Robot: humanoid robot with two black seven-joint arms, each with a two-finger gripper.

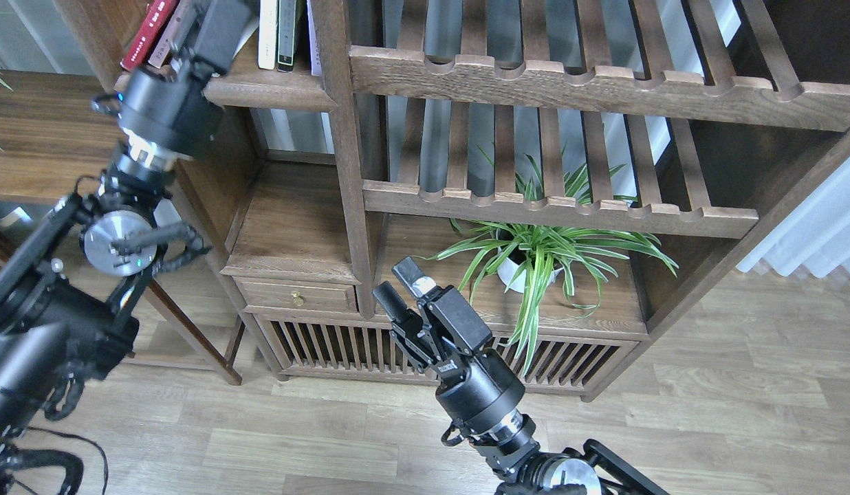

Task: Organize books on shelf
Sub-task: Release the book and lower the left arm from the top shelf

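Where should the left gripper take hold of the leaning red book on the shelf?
Probably on the spine edge of the red book, from the front. It leans right with its spine facing out over the shelf; the left gripper is already there.

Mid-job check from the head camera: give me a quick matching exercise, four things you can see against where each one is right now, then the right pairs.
Things:
1. left black two-finger gripper
2. right black two-finger gripper
3. green striped spider plant in a white pot
4. small round brass drawer knob

Places:
A. low, in front of the cabinet's bottom grille, holding nothing
B. on the drawer front under the small middle ledge
C. up at the dark brown plank shelf, beside the leaning red book
D. on the lower board, under the slatted racks

Pairs: 1-C, 2-A, 3-D, 4-B
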